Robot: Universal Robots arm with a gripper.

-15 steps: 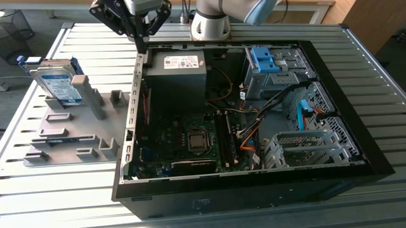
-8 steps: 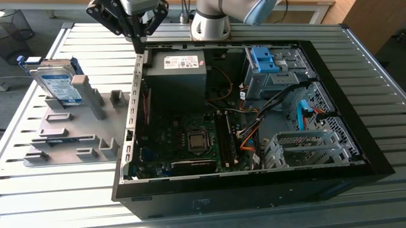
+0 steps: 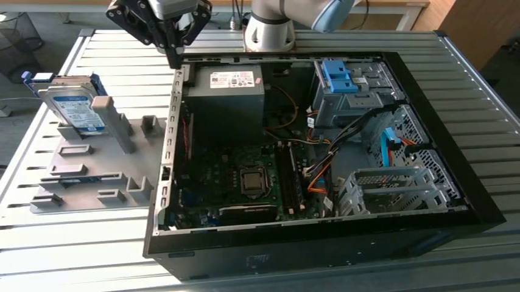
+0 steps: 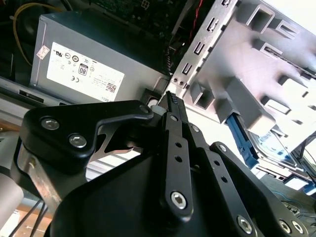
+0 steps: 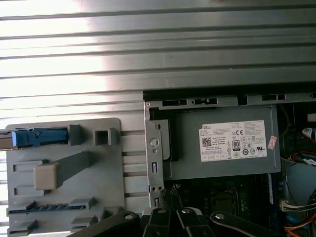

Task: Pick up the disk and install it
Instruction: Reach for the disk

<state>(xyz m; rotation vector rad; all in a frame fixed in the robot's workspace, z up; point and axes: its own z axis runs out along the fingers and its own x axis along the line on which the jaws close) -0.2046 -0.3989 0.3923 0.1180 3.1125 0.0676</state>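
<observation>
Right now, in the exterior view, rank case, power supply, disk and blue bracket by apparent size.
1. Case
2. Power supply
3. Disk
4. Blue bracket, partly sunk in its bay, so its place below the disk is unsure.

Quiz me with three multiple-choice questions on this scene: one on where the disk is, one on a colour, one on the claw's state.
1. Where does the disk stand? A in the grey holder beside the computer case; B inside the case; C on top of the case.
2. Its side rails are: A red; B blue; C yellow.
3. The claw holds: A the disk; B a cable; C nothing.
Answers: A, it stands in the holder; B, blue shows along its edge; C, it hangs shut and empty by the case's corner.
</observation>
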